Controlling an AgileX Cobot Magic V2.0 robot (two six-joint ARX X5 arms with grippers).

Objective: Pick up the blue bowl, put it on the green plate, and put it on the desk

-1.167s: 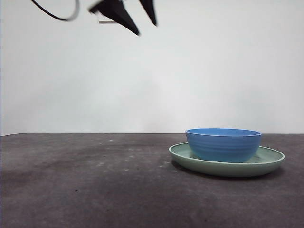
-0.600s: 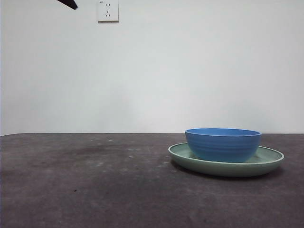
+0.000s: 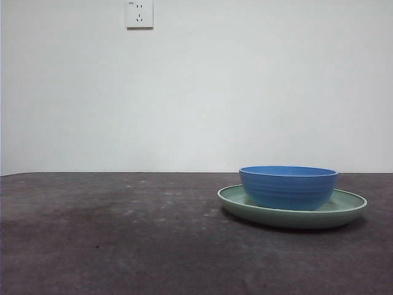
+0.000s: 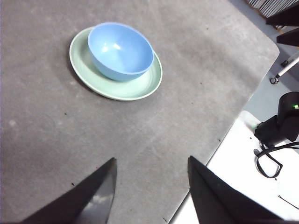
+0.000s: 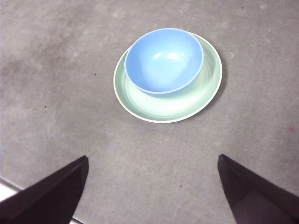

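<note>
Sitting inside the green plate on the desk, the blue bowl lies straight ahead of the right gripper, jaws spread wide; the left gripper (also parted) hangs farther off, bowl angled away.

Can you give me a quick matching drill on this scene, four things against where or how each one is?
Things:
1. bowl
2. plate
3. socket
4. left pincer

States:
A. on the wall, top of the front view
B. open, holding nothing, high above the desk
C. lying flat on the desk
D. sitting upright in the plate, empty

Pairs: 1-D, 2-C, 3-A, 4-B
</note>
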